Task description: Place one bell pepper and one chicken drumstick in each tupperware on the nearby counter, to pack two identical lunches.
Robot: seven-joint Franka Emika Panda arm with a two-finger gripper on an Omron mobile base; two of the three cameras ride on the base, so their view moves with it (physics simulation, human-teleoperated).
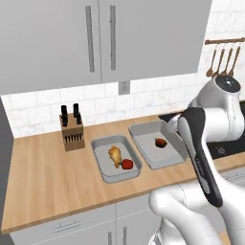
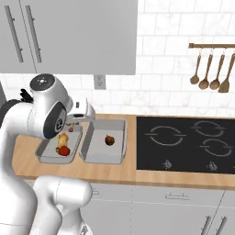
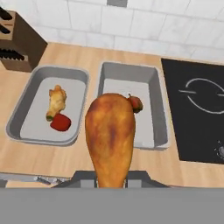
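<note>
My gripper [image 2: 73, 120] is shut on a golden-brown chicken drumstick [image 3: 109, 135], thin bone end down between the fingers, held above the counter [image 1: 43, 177] in front of the two tupperware trays. The left tray [image 1: 100, 165] [image 3: 26, 100] holds a drumstick [image 1: 115, 154] [image 3: 57, 101] and a red bell pepper [image 1: 127, 164] [image 3: 60, 122]. In the right tray [image 1: 143, 153] [image 3: 151, 78] lies one dark red pepper [image 1: 161, 142] [image 2: 109, 140], partly hidden behind the held drumstick in the hand view. In the left base view my own forearm hides the gripper.
A wooden knife block [image 1: 72, 130] stands at the back, left of the trays. A black cooktop [image 2: 183, 142] lies to the right of the trays. Wooden utensils [image 2: 211, 69] hang on the wall above it. Upper cabinets [image 1: 95, 38] overhang the counter.
</note>
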